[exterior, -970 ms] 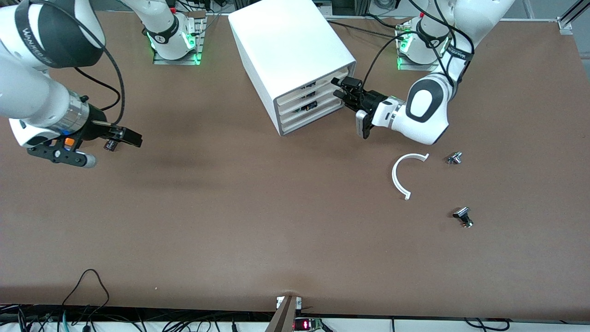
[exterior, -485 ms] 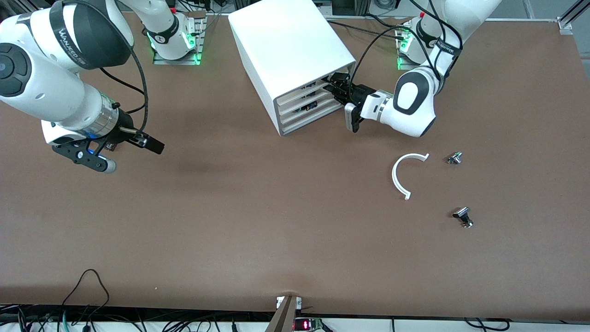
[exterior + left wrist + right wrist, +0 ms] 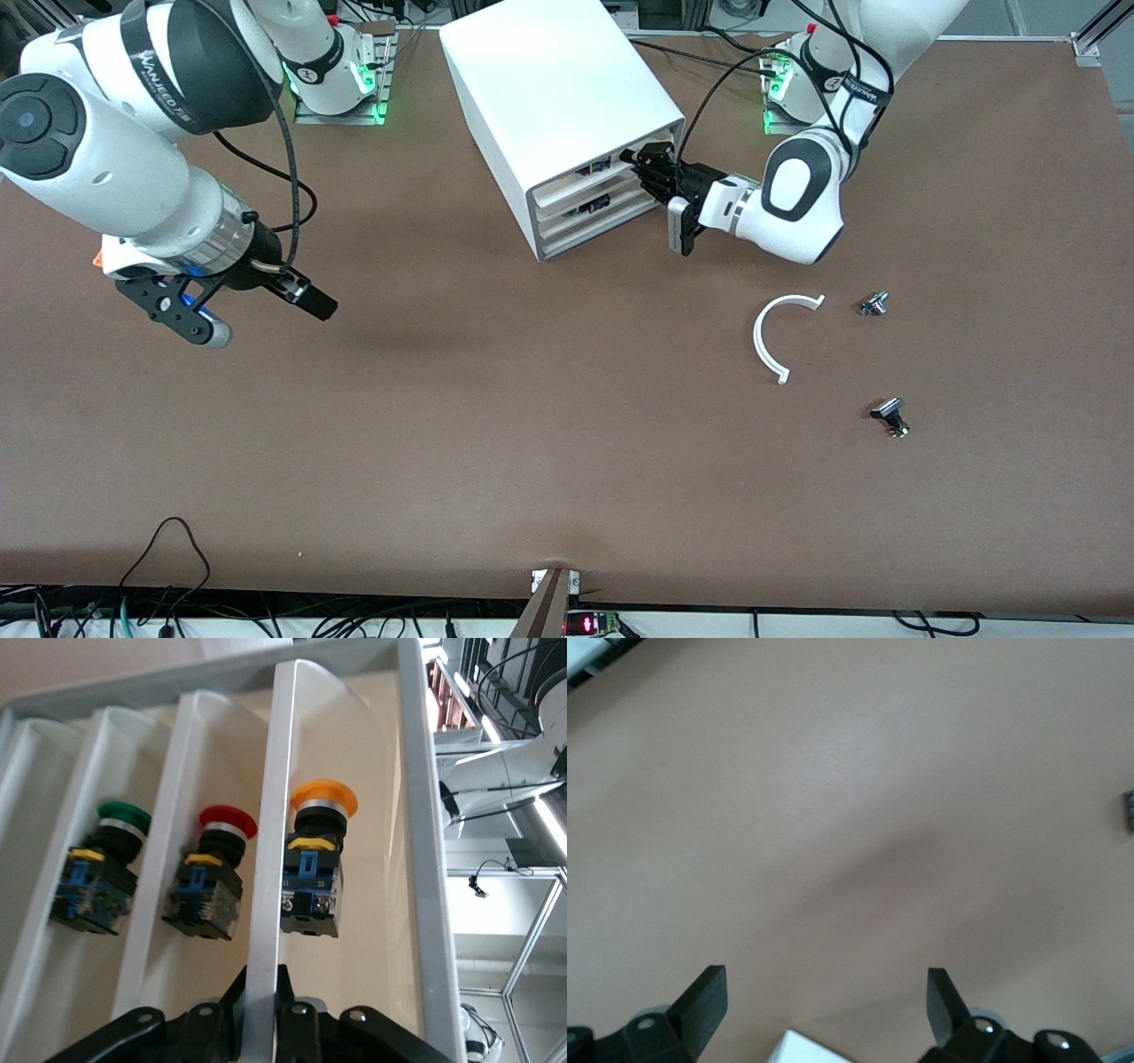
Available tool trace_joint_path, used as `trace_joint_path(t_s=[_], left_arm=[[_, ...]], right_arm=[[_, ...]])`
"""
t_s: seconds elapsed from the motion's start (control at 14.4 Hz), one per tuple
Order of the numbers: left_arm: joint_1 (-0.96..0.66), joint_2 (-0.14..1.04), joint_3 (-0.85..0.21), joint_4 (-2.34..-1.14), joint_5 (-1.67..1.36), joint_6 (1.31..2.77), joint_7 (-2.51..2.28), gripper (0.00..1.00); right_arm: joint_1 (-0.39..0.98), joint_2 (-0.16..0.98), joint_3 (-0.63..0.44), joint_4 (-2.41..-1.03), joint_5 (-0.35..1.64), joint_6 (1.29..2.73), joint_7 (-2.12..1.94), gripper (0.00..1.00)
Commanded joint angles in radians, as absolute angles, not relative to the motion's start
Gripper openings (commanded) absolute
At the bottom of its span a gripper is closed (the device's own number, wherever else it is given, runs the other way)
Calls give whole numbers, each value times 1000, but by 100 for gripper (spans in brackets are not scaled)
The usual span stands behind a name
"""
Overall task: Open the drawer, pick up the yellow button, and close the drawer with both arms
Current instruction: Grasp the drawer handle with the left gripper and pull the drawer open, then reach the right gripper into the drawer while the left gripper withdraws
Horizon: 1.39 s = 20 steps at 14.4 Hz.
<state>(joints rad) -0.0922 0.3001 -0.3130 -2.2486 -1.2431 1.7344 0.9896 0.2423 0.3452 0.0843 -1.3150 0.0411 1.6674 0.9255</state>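
Note:
The white cabinet (image 3: 549, 80) stands near the robots' bases, its stacked drawer fronts facing the left arm's end. My left gripper (image 3: 649, 170) is at those fronts. In the left wrist view it (image 3: 266, 997) is shut on the thin white front edge of one drawer (image 3: 271, 842). The orange-yellow button (image 3: 315, 866) lies on its side in the compartment beside that edge. My right gripper (image 3: 257, 312) hangs open and empty over bare table toward the right arm's end, and its jaws are wide apart in its wrist view (image 3: 824, 992).
A green-capped button (image 3: 102, 870) and a red-capped button (image 3: 213, 877) sit in the neighbouring drawers. A white C-shaped arc (image 3: 773, 335) and two black-and-silver knob parts (image 3: 874, 304) (image 3: 890, 417) lie on the table toward the left arm's end.
My left gripper has moved in against the cabinet's drawer fronts. My right arm has swung over the table toward the middle.

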Motion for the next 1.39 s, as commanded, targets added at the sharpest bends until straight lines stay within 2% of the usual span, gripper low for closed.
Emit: trace_joint_path(t_s=[0.0,0.21,0.62,0.9,0.97,1.04,1.32], left_arm=[[-11,348,-311,-2174,-1178,1756,1005,0],[24,416,-310,-2083,-1106,1755,1002,0],[90,564,-310,-1881,-973,1755,983,0],[97,583,-308,-1845,-962,1753,980,0],[97,583,-305,-1847,-960,1753,980,8],[100,578,-304,-1851,-959,1755,986,99],[115,511,-304,-1815,-861,1735,864,100]], right_arm=[[252,382,83,-1259,104,1709,1014,100],[267,397,81,-1247,109,1726,1060,100],[377,506,81,-1102,107,1738,1311,100],[457,541,80,-1085,101,1789,1434,100],[477,548,80,-1085,101,1804,1457,100],[500,554,78,-1085,101,1836,1488,100],[590,591,80,-1083,104,1951,1642,100]])
